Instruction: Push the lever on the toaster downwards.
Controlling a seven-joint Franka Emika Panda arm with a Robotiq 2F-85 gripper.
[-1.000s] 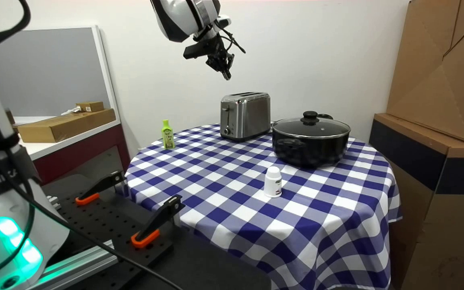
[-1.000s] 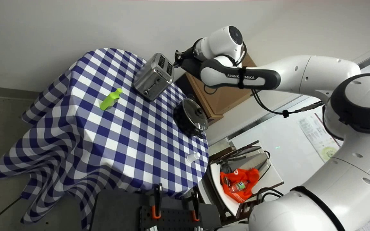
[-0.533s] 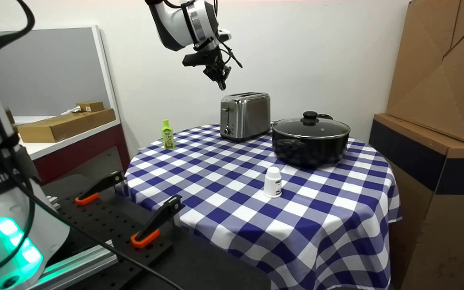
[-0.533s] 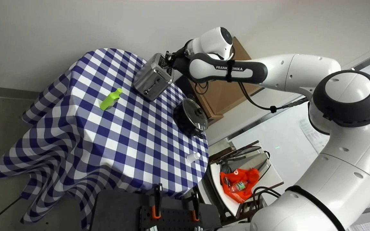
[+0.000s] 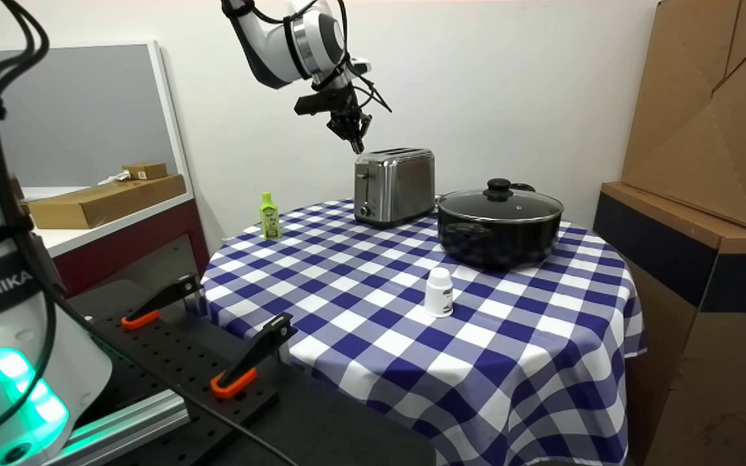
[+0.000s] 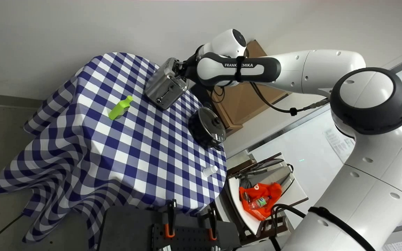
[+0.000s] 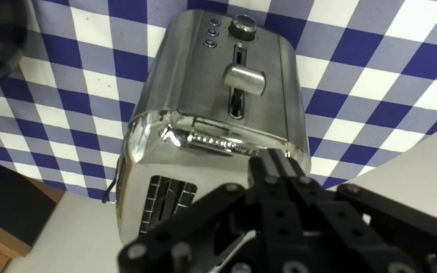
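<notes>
Lever: curved metal tab on the narrow end face of the toaster; in an exterior view it stands near the upper end of its slot; apart from the claw.
Control knob: round, below the slot; three small buttons beside it.
Toaster: silver, rounded top edges; upright near the edge of the tabletop by the wall, lever end turned toward the tabletop's middle.
Claw: closed, fingertips together, above the toaster's top at the lever end; contact with the metal cannot be told.
Pot: black, glass lid on; near the toaster, at the edge beside the cardboard boxes.
Green bottle: upright, near the edge opposite the pot.
White bottle: capped, upright; on the pot's side of the tabletop, nearer the edge by the clamps.
Clamps: two, black and orange, on a perforated plate.
Checked cloth: blue and white, hanging past the tabletop's edges.
</notes>
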